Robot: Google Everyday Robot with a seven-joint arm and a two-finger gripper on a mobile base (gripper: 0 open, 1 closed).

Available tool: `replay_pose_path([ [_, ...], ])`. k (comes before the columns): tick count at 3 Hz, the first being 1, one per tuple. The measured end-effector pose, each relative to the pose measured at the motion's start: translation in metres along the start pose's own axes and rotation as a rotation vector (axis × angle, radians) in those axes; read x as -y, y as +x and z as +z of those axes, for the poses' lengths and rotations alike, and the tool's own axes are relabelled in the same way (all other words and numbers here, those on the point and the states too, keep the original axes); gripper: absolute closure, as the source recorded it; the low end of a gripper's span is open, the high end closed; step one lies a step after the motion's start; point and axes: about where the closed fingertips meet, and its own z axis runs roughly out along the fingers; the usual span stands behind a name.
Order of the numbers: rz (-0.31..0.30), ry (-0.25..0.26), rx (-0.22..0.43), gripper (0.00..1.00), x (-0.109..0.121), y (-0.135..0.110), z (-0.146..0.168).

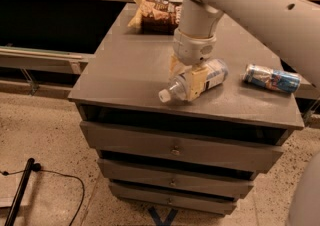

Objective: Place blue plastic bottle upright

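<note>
The blue plastic bottle (212, 74) lies on its side on the grey cabinet top (125, 65). It is clear, with a white and pale-blue label, and its white cap (164, 96) points to the front left. My gripper (186, 75) comes down from above over the bottle's middle. One yellowish finger (196, 83) is by its near side and the other (174, 65) by its far side. The fingers are closing on the bottle, which still rests on the top.
A shiny blue can (272, 78) lies on its side at the right of the top. A snack bag (155, 15) lies at the back. Drawers (175, 147) are below. A counter (45, 60) stands to the left and a black cable (60, 177) lies on the floor.
</note>
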Motion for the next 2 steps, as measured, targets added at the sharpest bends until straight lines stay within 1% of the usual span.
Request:
replay_pose_path([
  [1,-0.001,0.002,0.000,0.73,-0.001,0.003,-0.002],
  [2,0.012,0.068,0.046,0.96,0.001,-0.010,-0.029],
])
